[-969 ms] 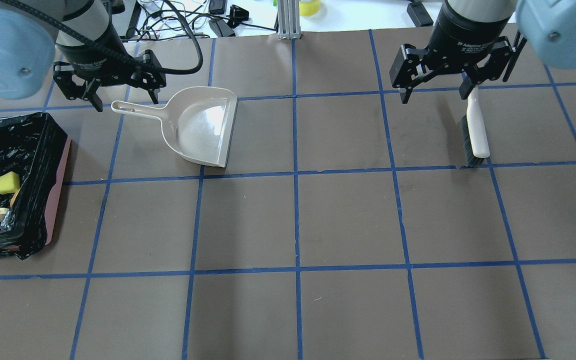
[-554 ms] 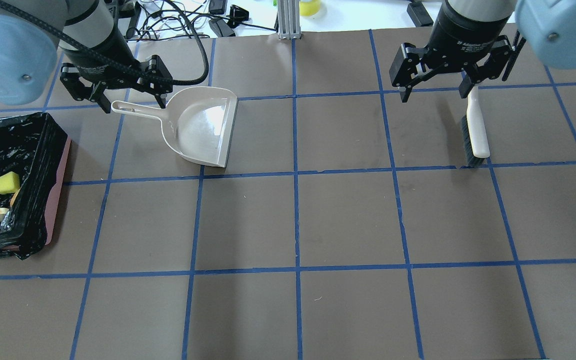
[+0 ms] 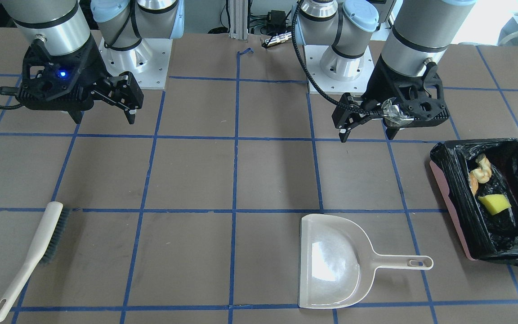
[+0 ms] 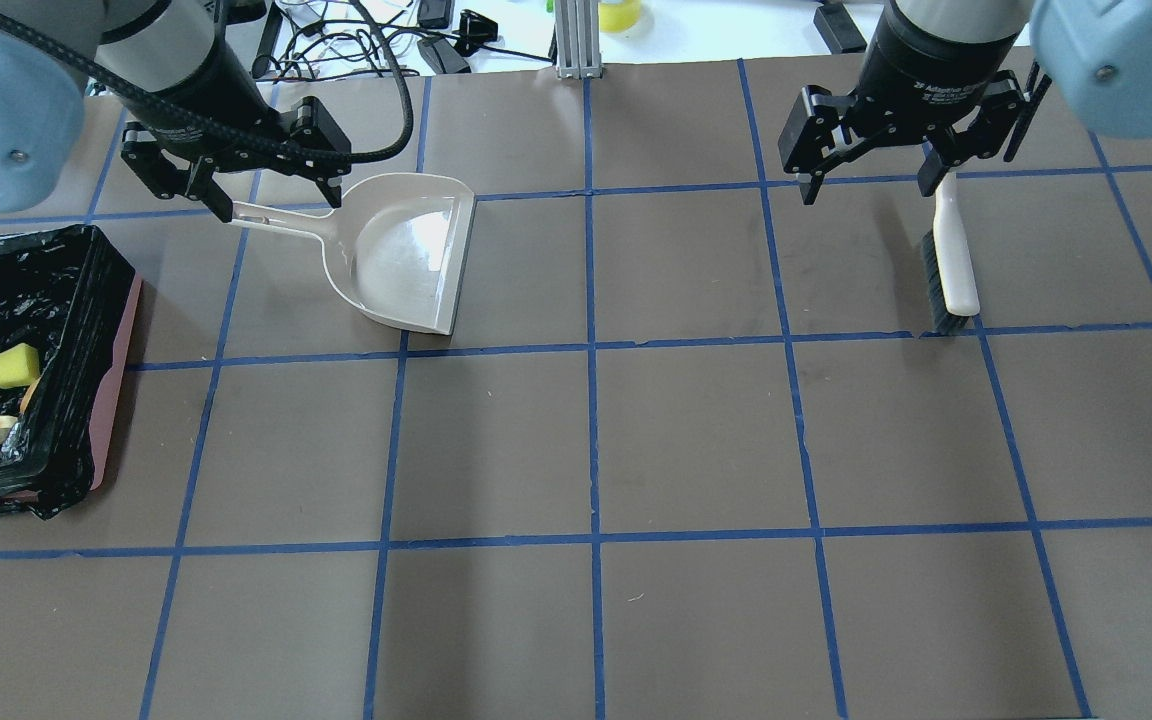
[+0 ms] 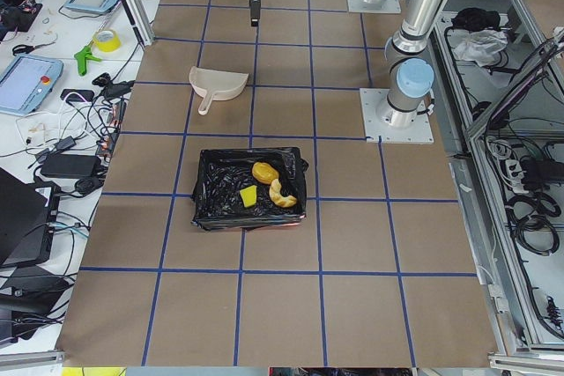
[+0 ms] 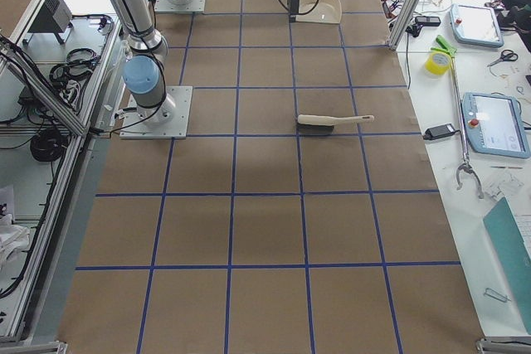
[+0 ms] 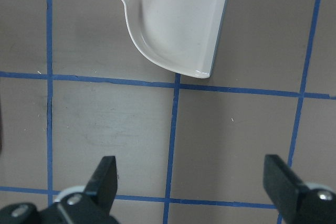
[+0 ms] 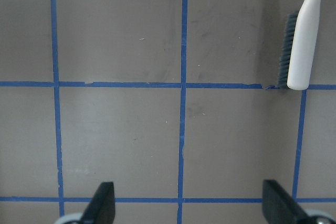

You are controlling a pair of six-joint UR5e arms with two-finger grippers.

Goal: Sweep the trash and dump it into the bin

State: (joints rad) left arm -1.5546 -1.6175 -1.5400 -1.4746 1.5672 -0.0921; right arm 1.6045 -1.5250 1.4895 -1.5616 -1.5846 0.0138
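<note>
Your left tool: spread wide, empty, clear of dustpan. Right tool: likewise. Trash in bin.

The only print that can be read is a small white line on the black round housing just above the right gripper, seen from overhead. It begins "2F Adaptive", and the rest is too small to make out. The screens of the blue-edged tablets on the side bench are too small to read.
</note>
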